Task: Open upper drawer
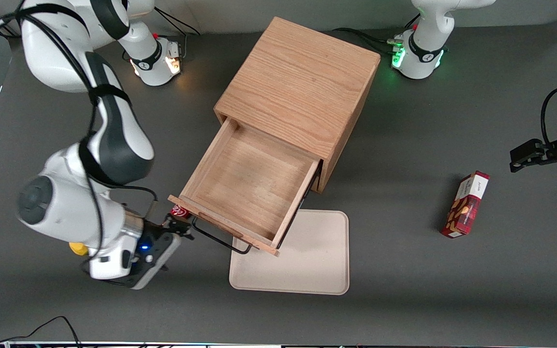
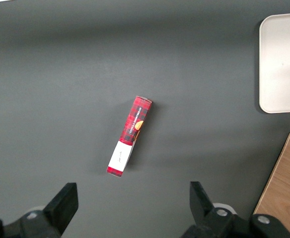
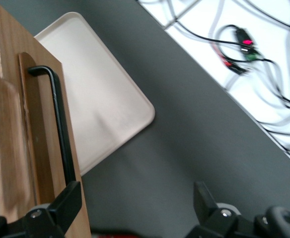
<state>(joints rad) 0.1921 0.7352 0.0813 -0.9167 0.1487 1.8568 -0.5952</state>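
The upper drawer stands pulled well out of the oak cabinet, its bare wooden floor open to view from above and its front panel the part nearest the front camera; the thin black wire handle runs along that front panel, standing a little off the wood; the gripper of the working arm sits at the end of that handle that lies toward the working arm's end of the surface, high above the surface and close to the drawer front; in the right wrist view the fingers are spread wide apart, one of them near but clear of the drawer front, close to where the handle comes down to it, the other well clear in open air above the grey surface, so nothing is clamped between them; a small red item with white lettering shows just beside the fingers, partly hidden, and what it is cannot be told; a cream tray lies flat on the surface, partly under the open drawer and extending nearer to the front camera than the fingers; a red patterned carton lies well apart from the fingers, toward the parked arm's end of the surface.
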